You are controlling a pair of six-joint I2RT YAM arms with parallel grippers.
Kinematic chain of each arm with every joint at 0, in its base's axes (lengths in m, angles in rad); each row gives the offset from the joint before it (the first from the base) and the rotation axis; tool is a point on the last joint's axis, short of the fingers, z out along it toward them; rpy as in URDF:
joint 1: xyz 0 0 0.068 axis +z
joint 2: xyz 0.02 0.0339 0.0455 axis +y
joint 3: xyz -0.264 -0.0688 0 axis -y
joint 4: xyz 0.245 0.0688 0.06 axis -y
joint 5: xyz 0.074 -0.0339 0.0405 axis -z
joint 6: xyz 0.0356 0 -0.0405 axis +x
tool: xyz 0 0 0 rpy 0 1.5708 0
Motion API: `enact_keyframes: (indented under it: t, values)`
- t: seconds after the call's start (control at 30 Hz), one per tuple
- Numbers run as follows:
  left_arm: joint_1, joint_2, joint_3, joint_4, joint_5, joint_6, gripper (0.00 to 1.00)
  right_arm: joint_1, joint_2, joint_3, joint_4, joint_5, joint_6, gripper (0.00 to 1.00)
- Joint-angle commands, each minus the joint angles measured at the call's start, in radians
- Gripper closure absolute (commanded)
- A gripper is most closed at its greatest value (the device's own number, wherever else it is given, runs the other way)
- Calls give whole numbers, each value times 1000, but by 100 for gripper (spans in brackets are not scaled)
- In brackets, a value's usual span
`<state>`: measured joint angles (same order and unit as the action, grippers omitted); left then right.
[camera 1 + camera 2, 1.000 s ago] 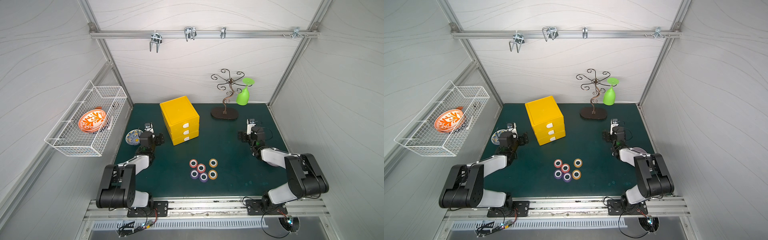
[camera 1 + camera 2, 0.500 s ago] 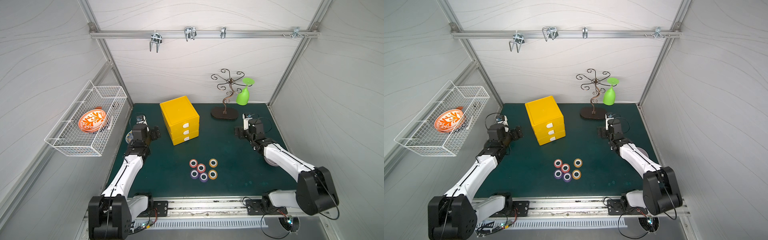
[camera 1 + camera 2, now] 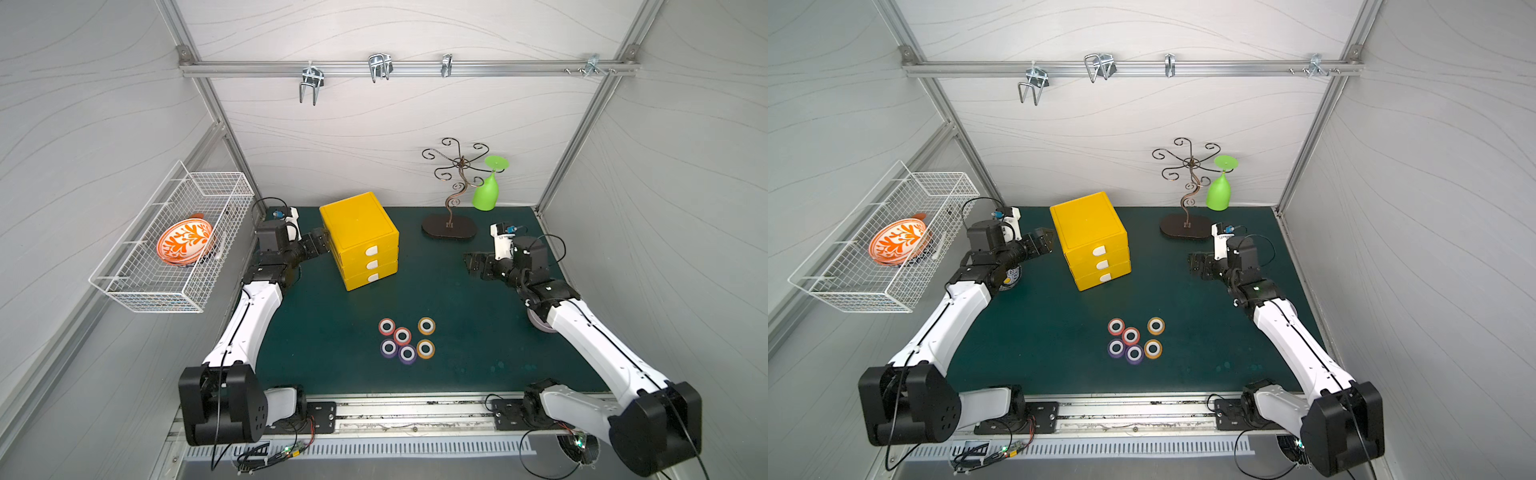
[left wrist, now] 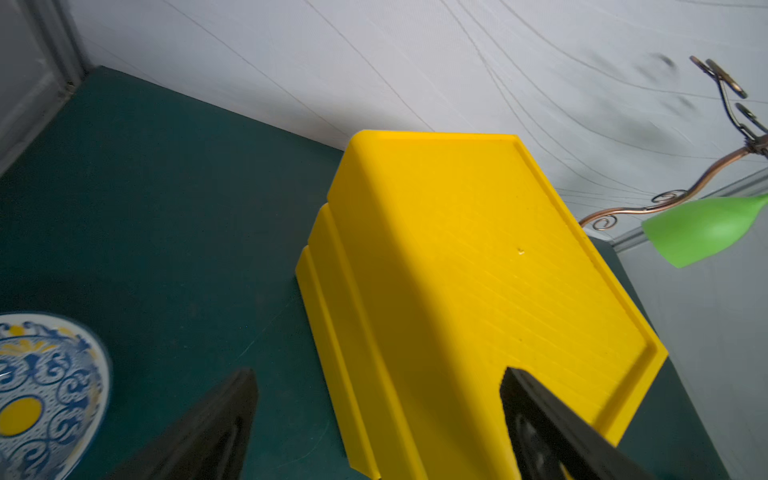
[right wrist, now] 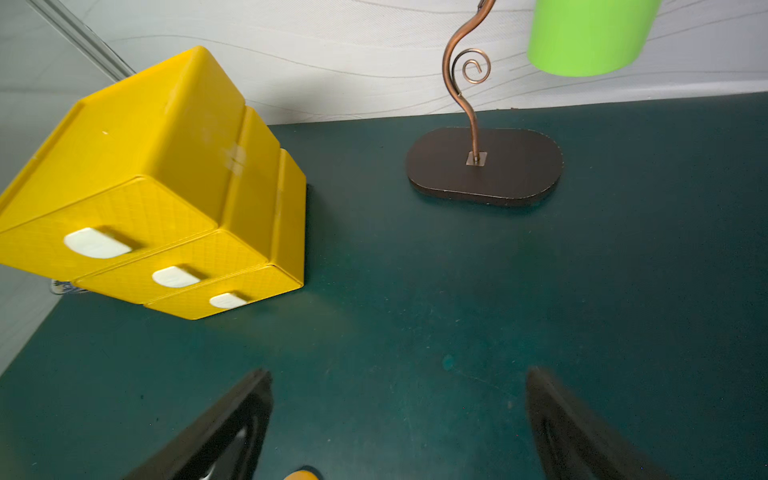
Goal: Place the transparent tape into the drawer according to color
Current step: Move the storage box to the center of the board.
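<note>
Six transparent tape rolls lie clustered on the green mat in both top views: two red (image 3: 386, 326) (image 3: 402, 335), two orange (image 3: 426, 325) (image 3: 425, 348) and two purple (image 3: 389, 347) (image 3: 407, 353). Behind them stands the yellow cabinet (image 3: 359, 241) (image 5: 158, 187); each drawer is shut, and all three have white handles. My left gripper (image 3: 320, 245) (image 4: 377, 374) hovers open at the cabinet's upper left edge, holding nothing. My right gripper (image 3: 471, 264) (image 5: 399, 374) is open and empty above bare mat, right of the cabinet. Both are far from the tape.
A wire basket (image 3: 124, 286) on the left wall holds an orange patterned bowl (image 3: 185, 243). A blue and yellow plate (image 4: 41, 399) lies under the left arm. A copper stand (image 3: 449, 228) with a hanging green glass (image 3: 486, 195) stands back right. A round grey object (image 3: 538, 326) sits under the right forearm.
Both arms have unfolded and stretched away from the front rail. The left gripper has come up beside the cabinet; the right has moved inward. Both jaws stayed open.
</note>
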<state>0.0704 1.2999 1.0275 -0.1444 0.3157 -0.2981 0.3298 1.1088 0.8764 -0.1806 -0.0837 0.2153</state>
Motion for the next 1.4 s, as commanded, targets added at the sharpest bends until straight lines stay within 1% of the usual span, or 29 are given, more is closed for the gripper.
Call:
enact_keyframes:
  t: [0.0,0.1,0.27,0.43,0.63,0.77,0.9,1.2,1.37]
  values:
    - [15,50,77,51,123,-36,4,3,-27,40,-56,-65,26,1]
    - [25,85,106,54,164,-43,3,4,-29,55,-72,-72,20,1]
    - [24,142,162,11,185,-5,3,4,-28,62,-76,-86,23,1]
    - [25,210,197,11,205,2,5,3,-23,64,-75,-90,16,1]
    - [18,268,224,-1,235,18,10,3,-22,58,-84,-85,6,1]
    - [-11,272,223,-34,222,55,11,4,-19,51,-85,-92,7,1]
    - [-60,264,208,-43,205,68,13,3,-11,49,-81,-109,16,1]
    - [-120,255,187,-18,192,36,18,11,5,41,-68,-133,29,1]
    - [-149,293,225,-20,200,45,20,25,21,35,-55,-136,34,1]
